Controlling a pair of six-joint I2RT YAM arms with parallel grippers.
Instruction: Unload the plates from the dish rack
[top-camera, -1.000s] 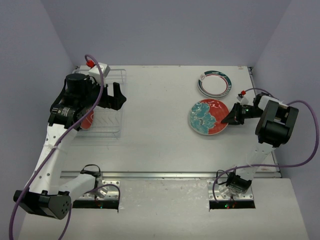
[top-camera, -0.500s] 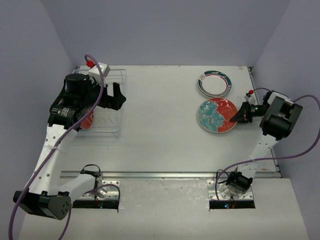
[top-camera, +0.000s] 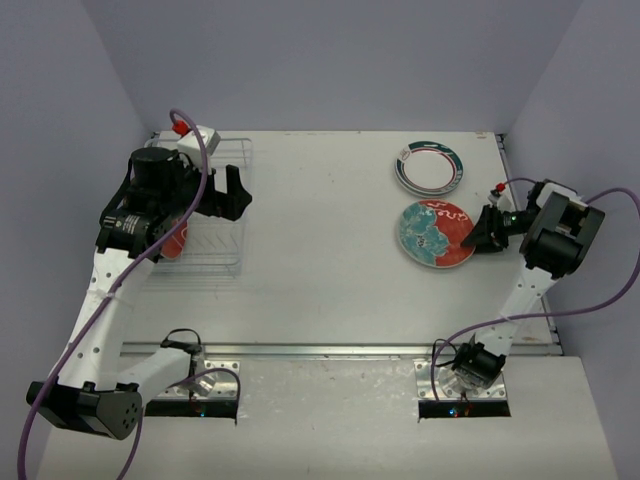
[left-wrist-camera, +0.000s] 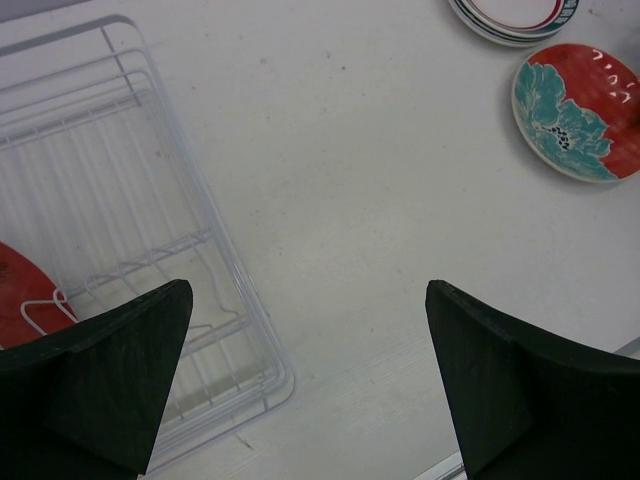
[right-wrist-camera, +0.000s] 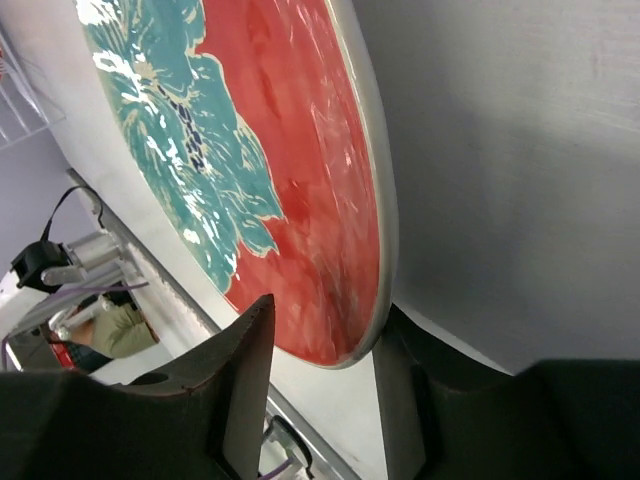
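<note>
The white wire dish rack (top-camera: 222, 205) stands at the back left and also shows in the left wrist view (left-wrist-camera: 120, 190). A red plate (top-camera: 175, 245) stands in it, mostly hidden under my left arm; its edge shows in the left wrist view (left-wrist-camera: 20, 295). My left gripper (top-camera: 232, 195) is open and empty, above the rack's right side (left-wrist-camera: 310, 330). The red plate with teal flower (top-camera: 435, 233) lies on the table at the right. My right gripper (top-camera: 482, 230) is open with its jaws either side of that plate's rim (right-wrist-camera: 325, 315). A white plate with dark green rim (top-camera: 428, 166) lies behind it.
A white block with a red cap is mounted on my left gripper. A metal rail (top-camera: 340, 350) runs along the table's near edge. Grey walls close in the left, back and right sides.
</note>
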